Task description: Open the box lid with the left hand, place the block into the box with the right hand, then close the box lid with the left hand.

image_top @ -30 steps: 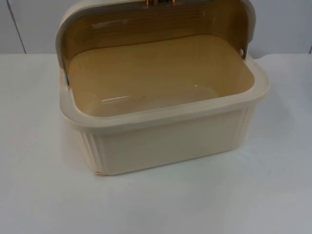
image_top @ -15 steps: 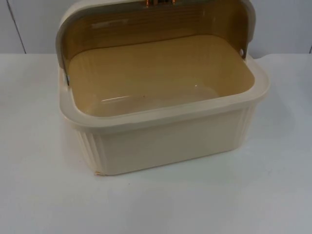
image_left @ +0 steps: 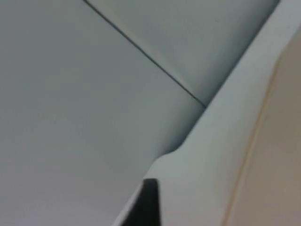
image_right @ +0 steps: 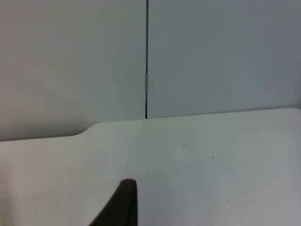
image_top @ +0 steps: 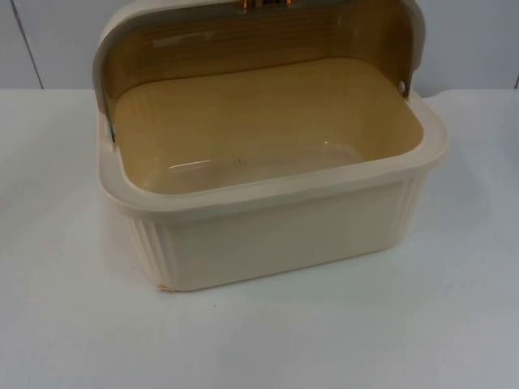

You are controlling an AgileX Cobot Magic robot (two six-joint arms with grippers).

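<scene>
Nothing has moved since the earlier top views, as far as we can make out; the cream box (image_top: 276, 219) sits where it sat, on the white table (image_top: 73, 324), turned a little so that one ribbed corner faces us; its lid (image_top: 259, 36) stands raised at the back, rolled up over the rear rim, tinted amber and edged with a cream frame, and a small copper-coloured handle (image_top: 263, 4) shows at the lid's upper edge; we see the box's tan interior (image_top: 268, 130), smooth and glossy, with a faint highlight on the floor; behind the box the grey partition wall (image_top: 49, 40) closes off the table. From the left wrist view we make out one black fingertip (image_left: 148, 202) of the left gripper against a pale edge of the table, with the grey wall and its dark seam (image_left: 141, 47) beyond, and a cream surface at one side that we take for the box, though we cannot be sure; whether this gripper is spread or pressed together we cannot tell. From the right wrist view we see one black fingertip (image_right: 122, 202) of the right gripper over the bare white table, near its far edge where the wall rises with a vertical seam (image_right: 146, 56); here too we cannot tell how the fingers stand.
</scene>
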